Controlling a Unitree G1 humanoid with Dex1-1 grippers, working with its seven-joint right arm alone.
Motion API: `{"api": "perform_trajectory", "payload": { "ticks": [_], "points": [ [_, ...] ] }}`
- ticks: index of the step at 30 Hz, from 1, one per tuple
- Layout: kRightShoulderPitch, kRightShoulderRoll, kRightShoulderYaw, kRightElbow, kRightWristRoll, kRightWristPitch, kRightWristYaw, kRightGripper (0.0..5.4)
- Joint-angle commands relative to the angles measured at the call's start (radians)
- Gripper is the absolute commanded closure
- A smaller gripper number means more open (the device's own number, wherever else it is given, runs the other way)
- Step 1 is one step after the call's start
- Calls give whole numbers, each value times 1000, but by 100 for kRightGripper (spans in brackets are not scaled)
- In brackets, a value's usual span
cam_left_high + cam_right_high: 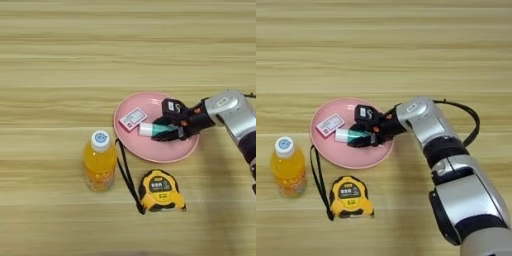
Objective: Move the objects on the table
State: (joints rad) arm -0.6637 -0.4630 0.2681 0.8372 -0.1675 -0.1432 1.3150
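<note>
Leftmost on the tabletop (50,60) stands the orange drink bottle (100,161), then the yellow-black tape measure (161,191) with its strap, and behind them the pink plate (170,152) carrying the white-and-red packet (132,119) and the green-and-white tube (152,129). Judging by the crowding, a sideways pull could drag the tube into the packet or slide the plate. The right gripper (167,125) has its black fingers (362,113) closed around the tube's body, low over the plate.
</note>
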Motion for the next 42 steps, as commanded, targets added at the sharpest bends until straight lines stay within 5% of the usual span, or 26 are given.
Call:
{"api": "perform_trajectory", "payload": {
  "ticks": [1,7,14,18,30,42],
  "points": [
    [-29,-36,-40,-69,37,11,-34,373],
    [-1,-58,-101,-184,105,48,-20,373],
    [65,-147,-208,-454,209,132,-15,373],
    [73,-196,-272,-490,228,152,-57,373],
    [-61,-296,-324,-14,141,51,-257,373],
    [-131,-242,-280,285,57,-55,-403,373]
  ]
}}
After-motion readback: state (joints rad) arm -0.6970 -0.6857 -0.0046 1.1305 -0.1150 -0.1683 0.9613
